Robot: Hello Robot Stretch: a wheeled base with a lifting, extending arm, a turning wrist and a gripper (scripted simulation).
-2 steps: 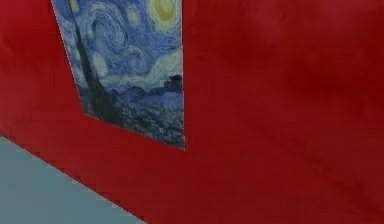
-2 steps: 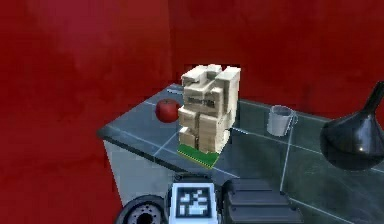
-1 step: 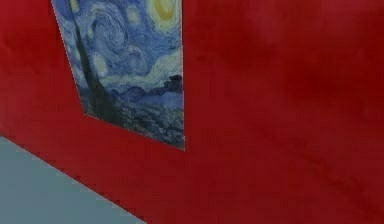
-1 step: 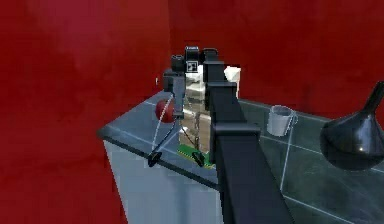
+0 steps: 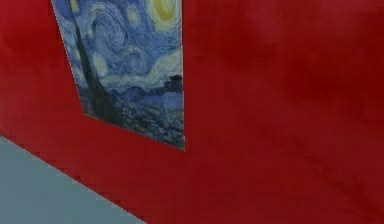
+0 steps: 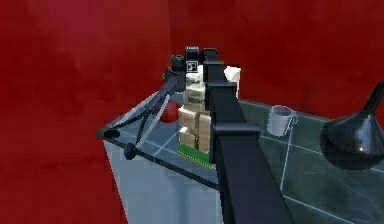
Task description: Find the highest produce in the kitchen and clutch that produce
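Facing a deep red wall (image 5: 280,110), the forward view offers little room ahead. The wall runs across the whole frame, and a wedge of pale grey floor (image 5: 50,190) shows in the lower left corner. The floor's edge against the wall slants down toward the bottom middle. A rectangular painting of swirling blue sky with yellow spots (image 5: 125,65) hangs on the wall in the upper left of the frame.

In the arm side view, a dark glassy tabletop with pale edges (image 6: 310,172) spans the lower half from left of centre to the right edge. Its corner points toward the left of the frame, with the table's pale grey side below it. Red wall stands beyond that corner and also behind the table along the top of the frame. On the tabletop a small pale grey cup (image 6: 280,120) stands right of centre. A dark vase with a flared base and narrow neck (image 6: 358,135) stands at the right edge, apart from the cup.

The dark square bar of the arm (image 6: 238,150) rises from the bottom edge just right of the middle and reaches out over the table to the upper middle. Small white squares (image 6: 232,76) sit at its far end. Left of them is the gripper (image 6: 128,140), its dark body high in the frame and its two thin fingers slanting down and left toward the table's left corner.

A cream blocky stack on a green base (image 6: 197,128) stands on the table just left of the arm bar, beside the fingers. Whether it is the produce cannot be told, nor whether the gripper holds anything.
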